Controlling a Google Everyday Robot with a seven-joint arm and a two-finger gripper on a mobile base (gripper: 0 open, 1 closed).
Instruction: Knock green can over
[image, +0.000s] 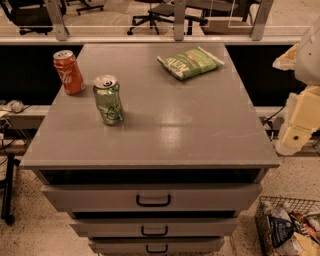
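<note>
Green can (108, 100) upright, left of centre on grey cabinet top (190, 130), near red-orange cola can (68, 72). Snack bag (190, 62) toward far edge. Beyond right side, clear of top, apparently the gripper (295, 132), pale; impossible to tell how wide or whether holding anything. Speckled floor (30, 235), wire basket (280, 201), office chairs (155, 15) behind.

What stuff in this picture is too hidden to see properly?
Camera view, gripper, right of the cabinet: partly cut off by the right edge.
Green can, far side: hidden by the can itself.
Basket, bottom right: cut off by the corner; contents jumbled.
Drawers: insides hidden behind their fronts.
</note>
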